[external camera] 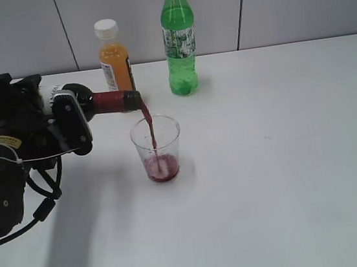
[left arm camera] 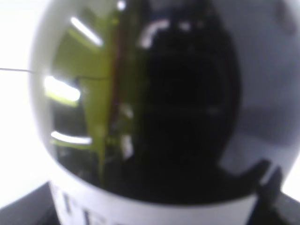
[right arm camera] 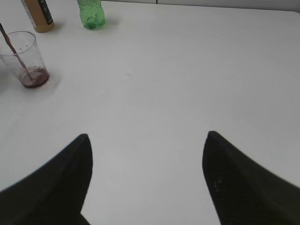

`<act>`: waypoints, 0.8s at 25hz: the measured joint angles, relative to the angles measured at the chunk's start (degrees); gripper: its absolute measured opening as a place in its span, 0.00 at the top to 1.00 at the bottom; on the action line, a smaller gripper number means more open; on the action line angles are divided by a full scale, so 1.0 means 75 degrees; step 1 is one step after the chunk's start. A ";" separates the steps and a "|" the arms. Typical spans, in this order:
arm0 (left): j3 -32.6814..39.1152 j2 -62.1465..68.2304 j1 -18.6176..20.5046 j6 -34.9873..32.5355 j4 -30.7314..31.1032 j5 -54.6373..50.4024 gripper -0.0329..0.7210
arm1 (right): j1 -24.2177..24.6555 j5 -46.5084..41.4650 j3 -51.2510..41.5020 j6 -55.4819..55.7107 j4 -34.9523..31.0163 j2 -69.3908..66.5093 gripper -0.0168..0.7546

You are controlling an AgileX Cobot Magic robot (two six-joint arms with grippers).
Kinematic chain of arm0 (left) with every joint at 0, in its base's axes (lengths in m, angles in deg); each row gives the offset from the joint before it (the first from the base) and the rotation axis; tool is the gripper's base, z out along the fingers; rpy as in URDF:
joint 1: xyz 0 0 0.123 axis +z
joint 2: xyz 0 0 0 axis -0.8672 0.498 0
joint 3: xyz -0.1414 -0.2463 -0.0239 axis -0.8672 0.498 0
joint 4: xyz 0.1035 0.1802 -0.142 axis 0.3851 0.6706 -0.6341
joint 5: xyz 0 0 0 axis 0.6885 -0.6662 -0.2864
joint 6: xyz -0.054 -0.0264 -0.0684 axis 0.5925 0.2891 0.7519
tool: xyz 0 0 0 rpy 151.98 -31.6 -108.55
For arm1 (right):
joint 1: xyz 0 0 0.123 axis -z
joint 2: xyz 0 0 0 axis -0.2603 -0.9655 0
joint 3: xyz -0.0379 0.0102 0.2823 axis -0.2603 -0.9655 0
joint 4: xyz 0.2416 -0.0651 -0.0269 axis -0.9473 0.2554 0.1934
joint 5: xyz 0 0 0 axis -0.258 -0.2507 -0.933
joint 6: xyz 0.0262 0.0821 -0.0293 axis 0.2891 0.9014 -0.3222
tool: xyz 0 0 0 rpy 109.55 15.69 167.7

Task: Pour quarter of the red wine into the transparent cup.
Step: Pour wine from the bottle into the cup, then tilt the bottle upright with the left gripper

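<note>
Red wine: a thin dark red stream (external camera: 150, 129) is seen falling from the bottle mouth into the transparent cup (external camera: 157, 149), where a shallow pool is gathered at the bottom.
Wine bottle (external camera: 86, 100): held above the table (external camera: 286, 159), left of the cup and near its rim; long axis lies roughly level, neck and maroon foil pointed right toward the cup, base pointed left.
Handling: dark glass, judged stiff, smooth and fairly heavy with its load; best taken around the wide body, where it is now held; the flow is judged sensitive to small changes of tilt.
Cup: upright, open end up, judged light and easily tipped if struck by the neck.
Left claw (external camera: 66, 124): closed around the bottle body near the label; in the left wrist view only glass and label fill the picture.
Right claw (right arm camera: 146, 178): spread wide, nothing held, well above bare table well apart from the cup.
Beyond: an orange juice bottle (external camera: 114, 56) and a green soda bottle (external camera: 180, 39) stand behind.
</note>
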 joint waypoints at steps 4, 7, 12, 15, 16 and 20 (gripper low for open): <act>0.0000 0.0000 0.0000 -0.0083 0.0006 0.0000 0.22 | 0.0000 0.0000 0.0000 -0.0009 0.0000 0.0000 0.22; 0.0000 0.0000 0.0000 -0.0109 0.0008 0.0000 0.22 | 0.0000 0.0000 0.0000 -0.0002 0.0000 0.0000 0.22; 0.0000 0.0000 0.0000 -0.0179 0.0024 0.0000 0.22 | 0.0000 0.0000 0.0000 -0.0002 0.0000 0.0000 0.22; 0.0000 0.0000 0.0000 -0.0188 0.0043 0.0000 0.22 | 0.0000 0.0000 0.0000 0.0008 0.0000 0.0000 0.22; 0.0000 0.0000 0.0000 -0.0196 0.0061 0.0000 0.22 | 0.0000 0.0000 0.0000 0.0008 0.0000 0.0000 0.22; 0.0000 0.0000 0.0000 -0.0196 0.0097 -0.0008 0.22 | 0.0000 0.0000 0.0000 0.0000 0.0000 0.0000 0.22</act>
